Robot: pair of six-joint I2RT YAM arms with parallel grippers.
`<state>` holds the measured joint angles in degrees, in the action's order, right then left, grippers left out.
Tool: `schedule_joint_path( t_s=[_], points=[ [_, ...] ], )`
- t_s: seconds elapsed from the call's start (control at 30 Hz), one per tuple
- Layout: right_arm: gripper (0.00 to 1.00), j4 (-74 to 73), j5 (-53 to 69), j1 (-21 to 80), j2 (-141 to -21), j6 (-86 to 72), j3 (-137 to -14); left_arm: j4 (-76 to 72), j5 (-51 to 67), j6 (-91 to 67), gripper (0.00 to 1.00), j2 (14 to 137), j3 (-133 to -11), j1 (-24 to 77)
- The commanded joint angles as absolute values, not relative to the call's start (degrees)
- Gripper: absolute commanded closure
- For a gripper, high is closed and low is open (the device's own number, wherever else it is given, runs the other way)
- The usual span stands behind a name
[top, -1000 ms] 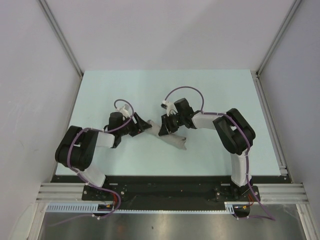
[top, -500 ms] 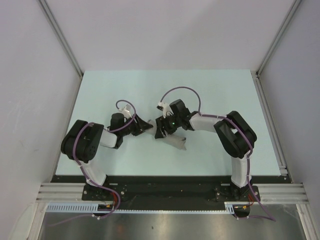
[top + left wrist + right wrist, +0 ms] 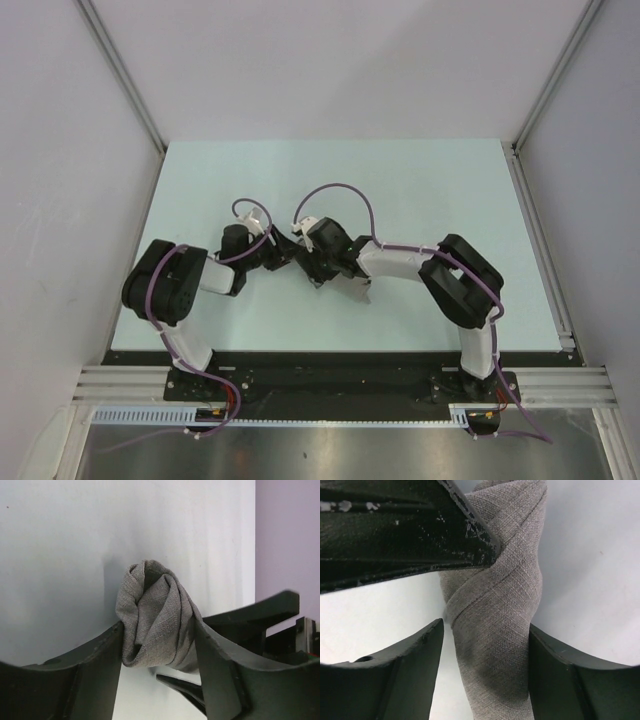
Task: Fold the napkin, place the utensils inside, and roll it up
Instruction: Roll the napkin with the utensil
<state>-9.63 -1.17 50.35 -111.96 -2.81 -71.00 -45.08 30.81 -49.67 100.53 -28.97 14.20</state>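
the napkin (image 3: 155, 615) is grey woven cloth, matt, its fine weave plain to see and soft in the folds. the left gripper (image 3: 157, 630) has smooth black fingers (image 3: 95, 670) that look like plastic, one scuffed with pale flecks in the right wrist view. the right gripper (image 3: 485, 630) is the same dull black. the worktop (image 3: 420, 180) is pale, smooth and matt. along its near edge runs a rail (image 3: 560, 382) of brushed metal.
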Motion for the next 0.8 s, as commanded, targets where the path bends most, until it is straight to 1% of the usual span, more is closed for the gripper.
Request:
schedule_joint_path(
  t_s=[0.0, 0.03, 0.1, 0.13, 0.2, 0.23, 0.5, 0.67, 0.73, 0.77],
  points=[
    [0.41, -18.0, -11.9, 49.7, -115.0, -4.1, -70.4, -43.9, 30.9, -49.0, 0.35, 97.4, -31.6, 14.5],
    [0.44, -18.0, -12.6, 49.4, -115.0, -4.7, -70.0, -42.5, 30.6, -48.8, 0.30, 96.9, -31.7, 14.1],
    [0.51, -18.2, -13.3, 48.7, -114.9, -6.1, -69.7, -41.3, 29.9, -48.4, 0.27, 95.7, -31.7, 13.4],
    [0.51, -18.2, -14.3, 48.1, -114.8, -6.6, -69.6, -40.4, 29.8, -48.4, 0.25, 95.4, -31.6, 12.4],
    [0.52, -19.0, -15.1, 47.2, -114.4, -7.5, -69.7, -39.6, 29.6, -48.2, 0.23, 94.1, -31.2, 11.3],
    [0.52, -19.2, -15.8, 46.1, -114.4, -7.7, -69.8, -38.9, 29.7, -48.1, 0.21, 93.6, -30.9, 10.0],
    [0.54, -20.5, -18.2, 40.0, -115.4, -8.5, -71.3, -33.7, 26.7, -46.1, 0.15, 87.0, -30.0, 7.8],
    [0.52, -19.5, -17.1, 37.4, -116.1, -8.4, -72.2, -30.0, 25.2, -46.0, 0.11, 82.1, -30.5, 7.8],
    [0.47, -18.7, -14.3, 37.2, -115.0, -8.0, -72.2, -27.1, 24.3, -45.1, 0.10, 80.4, -31.1, 7.8],
    [0.41, -18.0, -13.1, 37.2, -114.4, -7.7, -72.2, -26.0, 23.9, -44.4, 0.10, 78.6, -31.3, 7.8]
  ],
)
